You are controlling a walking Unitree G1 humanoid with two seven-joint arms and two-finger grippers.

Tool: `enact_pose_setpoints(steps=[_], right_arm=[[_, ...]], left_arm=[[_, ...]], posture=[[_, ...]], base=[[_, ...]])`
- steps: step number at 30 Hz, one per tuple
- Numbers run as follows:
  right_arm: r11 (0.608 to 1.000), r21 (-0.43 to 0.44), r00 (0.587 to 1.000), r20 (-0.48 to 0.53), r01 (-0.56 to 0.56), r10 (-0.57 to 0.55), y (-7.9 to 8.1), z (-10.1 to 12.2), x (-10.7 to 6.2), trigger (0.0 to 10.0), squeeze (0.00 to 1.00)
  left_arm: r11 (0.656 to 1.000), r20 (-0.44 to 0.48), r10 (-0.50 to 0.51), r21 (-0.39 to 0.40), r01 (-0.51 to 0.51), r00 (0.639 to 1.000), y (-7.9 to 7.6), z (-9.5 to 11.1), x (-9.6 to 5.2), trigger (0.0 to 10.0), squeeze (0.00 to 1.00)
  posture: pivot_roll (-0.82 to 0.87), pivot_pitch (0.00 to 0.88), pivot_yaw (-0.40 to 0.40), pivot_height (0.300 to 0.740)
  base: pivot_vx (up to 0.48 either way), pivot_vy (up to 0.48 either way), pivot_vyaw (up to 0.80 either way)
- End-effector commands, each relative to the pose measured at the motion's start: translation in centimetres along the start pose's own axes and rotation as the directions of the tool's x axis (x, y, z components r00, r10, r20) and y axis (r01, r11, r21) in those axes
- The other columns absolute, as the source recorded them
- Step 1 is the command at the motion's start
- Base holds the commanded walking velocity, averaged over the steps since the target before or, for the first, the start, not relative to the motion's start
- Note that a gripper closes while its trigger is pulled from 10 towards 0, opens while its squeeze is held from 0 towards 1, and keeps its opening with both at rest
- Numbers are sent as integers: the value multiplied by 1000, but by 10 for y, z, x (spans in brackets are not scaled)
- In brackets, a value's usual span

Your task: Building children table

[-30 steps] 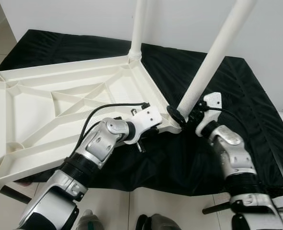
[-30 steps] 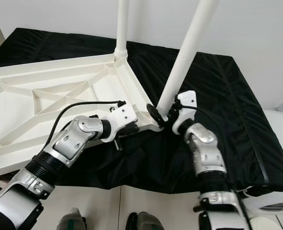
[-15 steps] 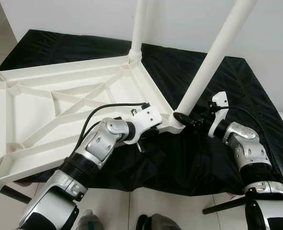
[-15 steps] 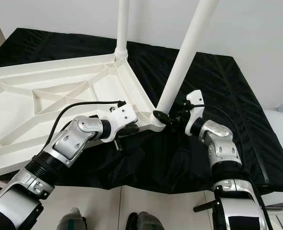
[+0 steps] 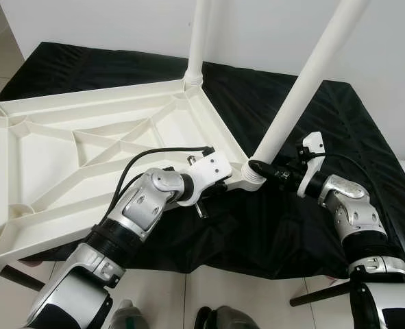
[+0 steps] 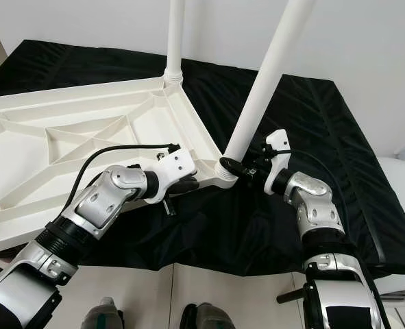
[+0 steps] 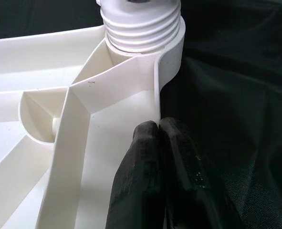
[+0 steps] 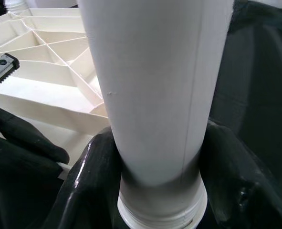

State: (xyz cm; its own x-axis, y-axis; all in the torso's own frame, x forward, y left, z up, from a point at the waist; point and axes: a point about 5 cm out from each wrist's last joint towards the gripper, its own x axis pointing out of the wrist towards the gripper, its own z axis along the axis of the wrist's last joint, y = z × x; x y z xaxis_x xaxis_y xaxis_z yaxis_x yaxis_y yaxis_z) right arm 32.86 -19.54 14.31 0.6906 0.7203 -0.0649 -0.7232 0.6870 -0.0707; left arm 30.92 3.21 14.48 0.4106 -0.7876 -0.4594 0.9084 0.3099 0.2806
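The right hand (image 8: 155, 181) is clamped around the base of a white table leg (image 5: 305, 82), its two black fingers (image 8: 90, 181) pressed against opposite sides of the tube just above the ribbed collar. That leg leans away from the robot and meets the near corner socket (image 5: 251, 178) of the upturned white children's table (image 5: 86, 147), which lies underside up, ribs showing, on a black cloth (image 5: 312, 226). The left hand (image 7: 160, 143) has its fingers closed together, pinching the thin rim wall of the table a little short of that same corner, with the threaded white collar (image 7: 141, 28) just beyond the fingertips. A second white leg (image 5: 198, 41) stands upright in the far corner socket. No brand marks, labels or writing can be read on the table, the legs or the arms.
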Motion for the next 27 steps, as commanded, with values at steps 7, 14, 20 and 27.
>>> enact_pose_setpoints(steps=[7,14,20,27], right_arm=[[992,-31,989,85,124,-121,22,10,15,10000,0],[978,-27,975,88,207,-204,31,10,23,10000,0],[937,27,929,125,347,-348,52,18,37,10000,0],[860,136,855,111,492,-507,63,24,47,10000,0]], left_arm=[[999,16,-35,7,35,999,-7,4,5,10000,0],[999,15,-35,5,35,999,-7,4,5,10000,0],[999,14,-37,4,37,999,-9,3,4,10000,0],[999,12,-39,3,39,999,-10,3,4,10000,0]], posture=[[52,40,-99,740],[52,40,-99,740],[57,47,-105,740],[56,48,-101,740]], base=[[0,0,0],[0,0,0],[0,0,0],[0,0,0]])
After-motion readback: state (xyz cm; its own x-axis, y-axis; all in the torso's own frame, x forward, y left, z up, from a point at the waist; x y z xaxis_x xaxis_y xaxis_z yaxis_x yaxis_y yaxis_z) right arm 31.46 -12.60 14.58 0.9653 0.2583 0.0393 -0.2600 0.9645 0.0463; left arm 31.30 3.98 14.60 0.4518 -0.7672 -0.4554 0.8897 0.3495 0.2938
